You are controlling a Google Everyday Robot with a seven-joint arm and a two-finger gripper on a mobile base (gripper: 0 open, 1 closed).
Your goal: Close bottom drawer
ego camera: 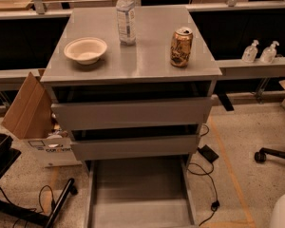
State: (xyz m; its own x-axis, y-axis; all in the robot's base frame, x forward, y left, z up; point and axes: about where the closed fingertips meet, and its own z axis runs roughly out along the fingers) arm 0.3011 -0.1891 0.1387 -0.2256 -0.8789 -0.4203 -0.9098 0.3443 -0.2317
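Observation:
The bottom drawer [140,191] of the grey cabinet is pulled far out toward me. Its flat grey tray interior is empty, and its front panel is cut off by the lower edge of the view. The middle drawer [135,147] and the top drawer [133,113] stand slightly out above it. My gripper [282,212] shows only as a white rounded shape in the bottom right corner, to the right of the open drawer and apart from it.
On the cabinet top [147,63] stand a white bowl [85,50], a water bottle [126,18] and a gold can [181,46]. A cardboard box [31,115] sits left of the cabinet. Cables [204,175] and a chair base [275,153] lie to the right.

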